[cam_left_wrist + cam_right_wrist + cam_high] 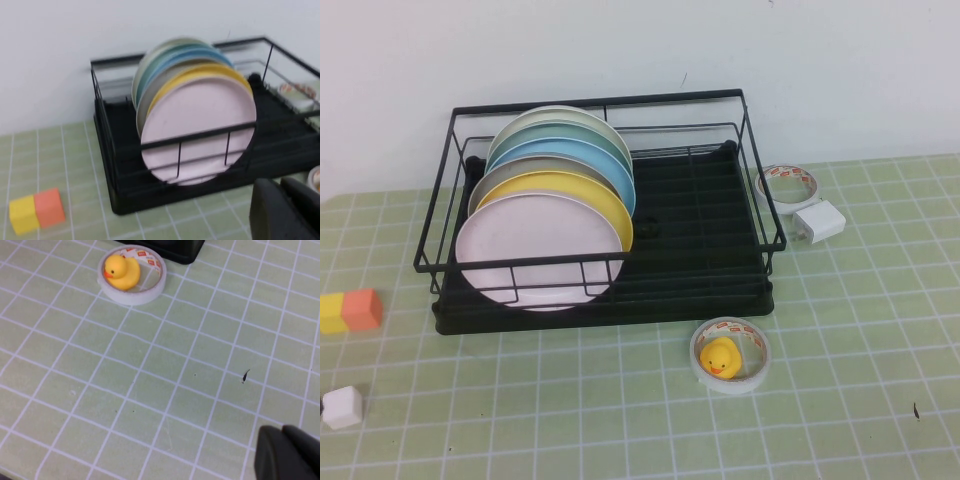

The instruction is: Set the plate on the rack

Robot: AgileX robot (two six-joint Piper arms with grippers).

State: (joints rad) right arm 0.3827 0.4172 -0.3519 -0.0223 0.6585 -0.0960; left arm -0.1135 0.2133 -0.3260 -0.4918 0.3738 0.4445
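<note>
The pale pink plate (535, 250) stands upright at the front of a row of plates in the black wire rack (720, 270). It also shows in the left wrist view (200, 125), inside the rack (107, 165). Behind it stand a yellow plate (605, 195), a grey one, a light blue plate (595, 158) and greenish ones. My left gripper (281, 189) is shut and empty, high over the mat in front of the rack. My right gripper (281, 432) is shut and empty above the bare mat, well short of the rack. Neither arm shows in the high view.
A tape roll with a yellow rubber duck (721, 357) inside lies in front of the rack; it also shows in the right wrist view (122, 271). A second tape roll (788, 186) and a white charger (818, 221) lie to the rack's right. Yellow-orange blocks (350, 311) and a white cube (342, 407) lie at the left.
</note>
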